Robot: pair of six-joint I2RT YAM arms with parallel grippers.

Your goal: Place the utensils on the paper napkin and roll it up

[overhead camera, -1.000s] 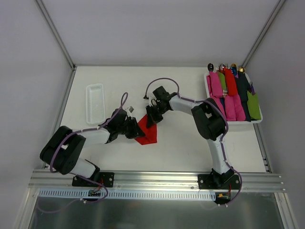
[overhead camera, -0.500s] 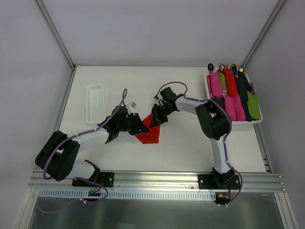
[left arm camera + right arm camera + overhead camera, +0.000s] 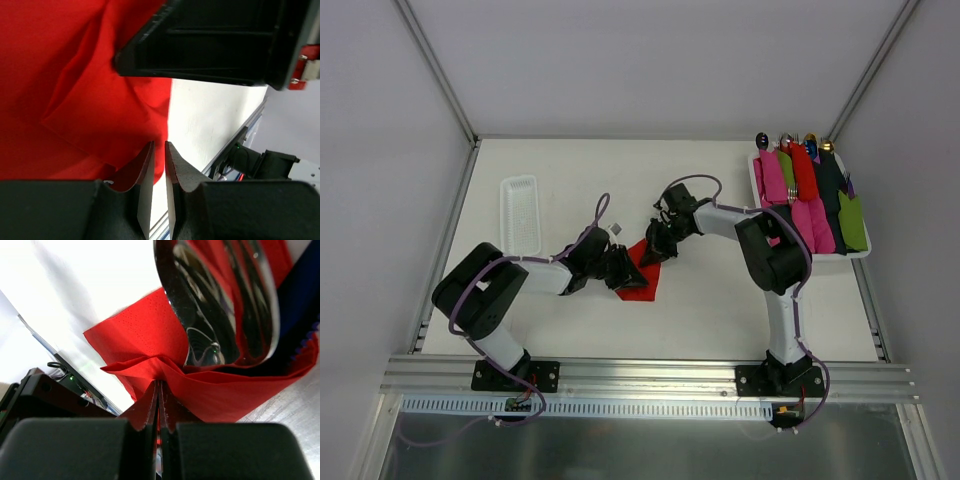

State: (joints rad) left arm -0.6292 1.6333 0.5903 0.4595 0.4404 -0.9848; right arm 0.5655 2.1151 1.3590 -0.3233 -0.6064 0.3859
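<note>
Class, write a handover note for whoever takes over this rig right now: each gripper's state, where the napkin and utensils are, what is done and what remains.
Left gripper: jaws nearly closed at the edge of the paper napkin; whether it pinches paper cannot be told.
Right gripper: shut on a raised fold of the napkin.
A shiny spoon lies on the napkin; other utensils are in the tray at the back right.
Done: cutlery on the napkin, a fold lifted.
Left: roll the napkin around the cutlery.
</note>
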